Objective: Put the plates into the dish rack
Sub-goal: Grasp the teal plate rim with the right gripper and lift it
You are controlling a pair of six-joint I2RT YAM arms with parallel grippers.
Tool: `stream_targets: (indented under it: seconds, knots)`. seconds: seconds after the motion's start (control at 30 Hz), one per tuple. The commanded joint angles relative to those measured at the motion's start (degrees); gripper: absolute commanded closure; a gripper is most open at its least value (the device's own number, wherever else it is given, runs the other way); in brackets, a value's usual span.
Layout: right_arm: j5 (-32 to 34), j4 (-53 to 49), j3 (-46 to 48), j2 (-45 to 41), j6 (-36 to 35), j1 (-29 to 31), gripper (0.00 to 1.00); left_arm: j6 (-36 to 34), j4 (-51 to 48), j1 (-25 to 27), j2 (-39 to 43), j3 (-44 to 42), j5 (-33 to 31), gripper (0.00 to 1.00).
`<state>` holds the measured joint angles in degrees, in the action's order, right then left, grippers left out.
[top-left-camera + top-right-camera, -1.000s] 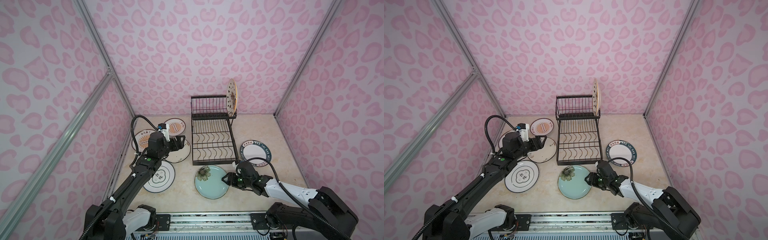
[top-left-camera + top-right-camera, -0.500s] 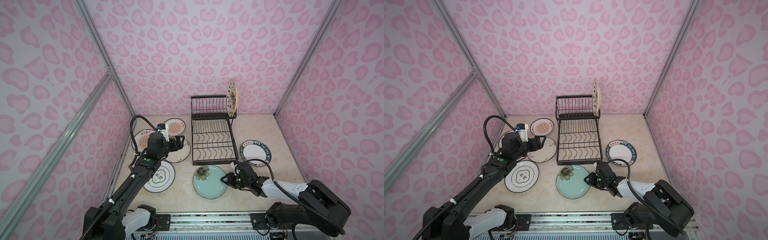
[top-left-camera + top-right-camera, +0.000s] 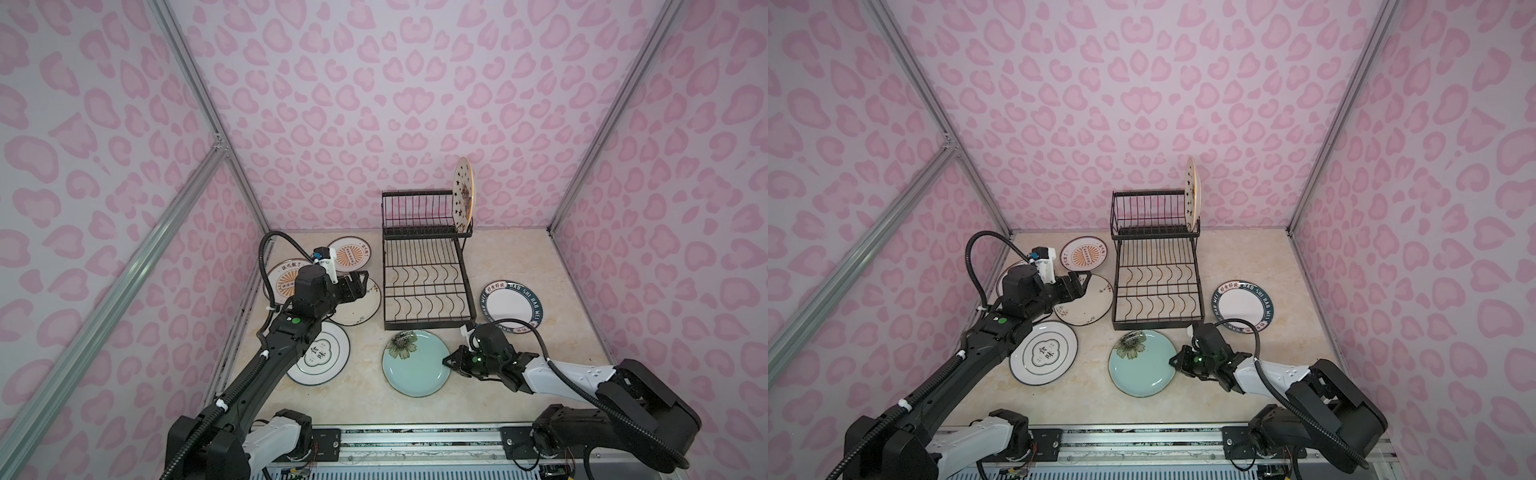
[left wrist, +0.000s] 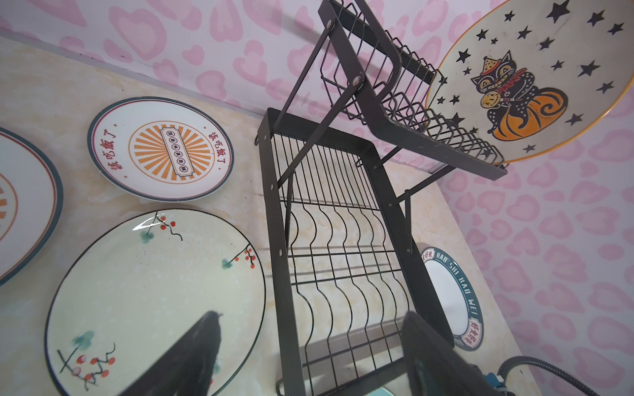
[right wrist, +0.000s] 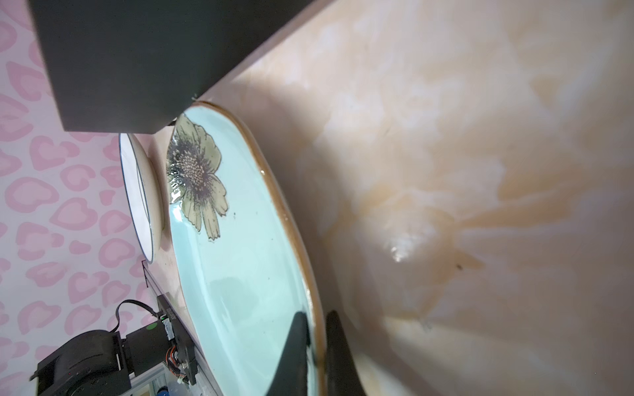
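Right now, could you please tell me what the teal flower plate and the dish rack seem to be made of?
The teal flower plate looks like glazed ceramic: glossy, with bright reflections and a brown rim. The dish rack seems to be metal with a matte black coating: thin rigid wires, flat riveted bars.

A black wire dish rack (image 3: 1156, 294) stands on the beige marbled surface (image 3: 1287, 266), with a star-printed round plate (image 3: 1192, 193) upright in its raised basket. The right end effector (image 3: 1177, 360) meets the right rim of the round teal flower plate (image 3: 1142, 368). The left end effector (image 3: 1079, 284), jaws spread, is over the cream branch-painted plate (image 3: 1090, 311).
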<state>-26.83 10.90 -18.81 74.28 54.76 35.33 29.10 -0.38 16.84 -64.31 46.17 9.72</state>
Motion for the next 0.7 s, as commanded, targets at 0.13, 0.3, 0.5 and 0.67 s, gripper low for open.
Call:
stream_targets:
  seconds: [0.13, 0.3, 0.5, 0.67]
  knots:
    - [-1.82, -15.72, -3.89, -4.07, -9.70, -2.00, 1.00, 0.77, 1.06, -0.05, -1.14, 0.83, 0.08, 0.15]
    - [-4.21, -20.90, -5.23, -7.88, -12.21, -3.59, 1.00, 1.65, 2.38, -0.05, -1.86, 0.69, 1.19, 0.15]
    - [-7.47, -20.46, -6.57, -11.80, -11.95, -7.50, 1.00, 1.67, 2.41, -0.03, -2.47, 1.04, 2.11, 0.15]
    - [-9.25, -19.88, -10.18, -13.00, -12.84, -10.09, 1.00, 1.04, 2.05, -0.03, -2.40, 1.36, 3.25, 0.15]
